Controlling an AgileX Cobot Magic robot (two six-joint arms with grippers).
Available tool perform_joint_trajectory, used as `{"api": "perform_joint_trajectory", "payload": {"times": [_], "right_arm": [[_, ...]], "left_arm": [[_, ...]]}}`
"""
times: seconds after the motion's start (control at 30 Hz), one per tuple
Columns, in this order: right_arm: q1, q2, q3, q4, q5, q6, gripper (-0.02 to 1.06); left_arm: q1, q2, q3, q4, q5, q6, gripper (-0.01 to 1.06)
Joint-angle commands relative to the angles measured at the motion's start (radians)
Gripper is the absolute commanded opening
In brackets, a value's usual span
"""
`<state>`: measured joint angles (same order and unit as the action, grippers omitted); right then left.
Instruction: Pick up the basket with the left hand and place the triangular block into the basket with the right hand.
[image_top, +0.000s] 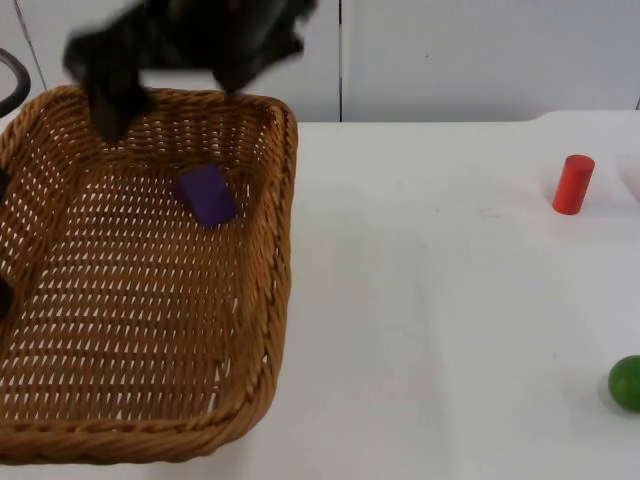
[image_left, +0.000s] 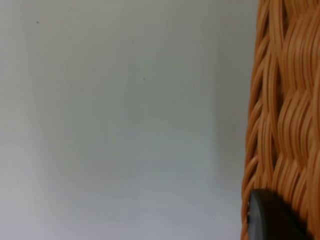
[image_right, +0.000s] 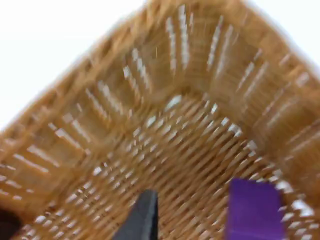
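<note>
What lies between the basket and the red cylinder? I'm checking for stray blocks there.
Nothing: in the top view the stretch from the basket to the red cylinder is bare white table. The green ball sits nearer, off that line.

So the surface here is a plain white table top (image_top: 420, 300), running back to a grey partition wall (image_top: 480, 55). The big thing over it is a brown wicker basket (image_top: 60, 440) covering the left side, near rim right at the front edge of the top view; can't tell if its base actually touches the table or is lifted off it. Out on the right there's a red cylinder (image_top: 573, 184) standing upright toward the back, and well apart from it, nearer the front at the right edge, a green ball (image_top: 627, 382). The left wrist view has bare white table (image_left: 125, 125) beside the basket's woven wall (image_left: 285, 115).
</note>
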<state>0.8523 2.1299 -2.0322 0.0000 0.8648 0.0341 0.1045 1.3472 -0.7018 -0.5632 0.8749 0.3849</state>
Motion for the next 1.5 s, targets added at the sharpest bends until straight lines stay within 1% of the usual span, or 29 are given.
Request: {"api": "perform_joint_trajectory", "payload": {"times": [0.0, 0.07, 0.1, 0.13, 0.17, 0.23, 0.27, 0.3, 0.4, 0.43, 0.47, 0.5, 0.57, 0.6, 0.67, 0.73, 0.8, 0.87, 0.9, 0.97, 1.03, 1.1, 1.17, 1.2, 1.27, 1.3, 1.47], "right_arm": [[-0.016, -0.068, -0.008, -0.006, -0.011, -0.005, 0.89], [-0.038, -0.134, -0.008, 0.0, 0.031, -0.005, 0.89], [-0.057, -0.183, -0.008, 0.0, 0.083, -0.005, 0.89], [-0.057, -0.183, -0.008, 0.0, 0.083, -0.005, 0.89], [-0.067, -0.214, -0.005, -0.006, 0.112, -0.012, 0.89], [-0.075, -0.274, 0.04, -0.006, 0.138, -0.042, 0.89], [-0.078, -0.313, 0.085, -0.006, 0.126, -0.046, 0.89], [-0.078, -0.313, 0.085, -0.006, 0.126, -0.046, 0.89], [-0.078, -0.434, 0.247, 0.0, 0.047, -0.051, 0.89], [-0.078, -0.479, 0.297, 0.0, 0.017, -0.051, 0.89], [-0.078, -0.479, 0.297, 0.0, 0.017, -0.051, 0.89], [-0.078, -0.539, 0.384, 0.0, -0.038, -0.051, 0.89], [-0.078, -0.628, 0.484, -0.006, -0.095, -0.051, 0.89], [-0.078, -0.628, 0.484, -0.006, -0.095, -0.051, 0.89], [-0.078, -0.704, 0.555, -0.006, -0.129, -0.051, 0.89], [-0.078, -0.778, 0.61, -0.006, -0.138, -0.051, 0.89], [-0.078, -0.805, 0.632, -0.006, -0.138, -0.051, 0.89], [-0.078, -0.865, 0.668, -0.006, -0.138, -0.051, 0.89], [-0.078, -0.887, 0.678, -0.006, -0.138, -0.051, 0.89], [-0.078, -0.911, 0.685, 0.0, -0.131, -0.051, 0.89], [-0.078, -0.95, 0.69, 0.0, -0.114, -0.051, 0.89], [-0.078, -0.982, 0.69, 0.0, -0.081, -0.051, 0.89], [-0.078, -0.989, 0.69, 0.0, -0.073, -0.051, 0.89], [-0.078, -0.997, 0.69, 0.0, -0.061, -0.051, 0.89], [-0.078, -1.014, 0.69, -0.006, -0.033, -0.051, 0.89], [-0.078, -1.023, 0.69, 0.0, -0.02, -0.051, 0.89], [-0.078, -1.03, 0.69, -0.006, -0.016, -0.044, 0.89]], "left_arm": [[0.002, -0.01, -0.001, -0.029, 0.001, 0.002, 0.0], [0.002, -0.01, -0.001, -0.029, -0.009, 0.002, 0.0], [0.002, -0.01, -0.001, -0.031, -0.014, 0.002, 0.0], [0.002, -0.01, -0.001, -0.031, -0.014, 0.002, 0.0], [0.002, -0.01, -0.001, -0.031, -0.018, 0.002, 0.0], [0.002, -0.01, -0.001, -0.031, -0.026, 0.002, 0.0], [0.002, -0.01, -0.001, -0.031, -0.033, 0.002, 0.0], [0.002, -0.01, -0.001, -0.031, -0.033, 0.002, 0.0], [0.002, 0.0, -0.001, -0.057, -0.052, 0.014, 0.0], [0.002, 0.023, -0.003, -0.095, -0.054, 0.048, 0.0], [0.002, 0.023, -0.003, -0.095, -0.054, 0.048, 0.0], [0.002, 0.041, -0.008, -0.131, -0.054, 0.077, 0.0], [0.002, 0.099, -0.024, -0.203, -0.054, 0.145, 0.0], [0.002, 0.099, -0.024, -0.203, -0.054, 0.145, 0.0], [0.002, 0.162, -0.051, -0.271, -0.054, 0.206, 0.0], [-0.011, 0.235, -0.094, -0.294, -0.069, 0.23, 0.0], [-0.023, 0.273, -0.115, -0.294, -0.083, 0.23, 0.0], [-0.066, 0.342, -0.163, -0.292, -0.127, 0.23, 0.0], [-0.101, 0.4, -0.197, -0.29, -0.161, 0.23, 0.0], [-0.115, 0.413, -0.21, -0.292, -0.168, 0.23, 0.0], [-0.177, 0.511, -0.282, -0.298, -0.211, 0.23, 0.0], [-0.221, 0.577, -0.337, -0.3, -0.234, 0.23, 0.0], [-0.229, 0.594, -0.352, -0.3, -0.238, 0.23, 0.0], [-0.247, 0.643, -0.387, -0.311, -0.252, 0.23, 0.0], [-0.263, 0.679, -0.418, -0.323, -0.264, 0.23, 0.0], [-0.271, 0.713, -0.439, -0.342, -0.283, 0.227, 0.0], [-0.273, 0.753, -0.442, -0.388, -0.328, 0.227, 0.0]]}}
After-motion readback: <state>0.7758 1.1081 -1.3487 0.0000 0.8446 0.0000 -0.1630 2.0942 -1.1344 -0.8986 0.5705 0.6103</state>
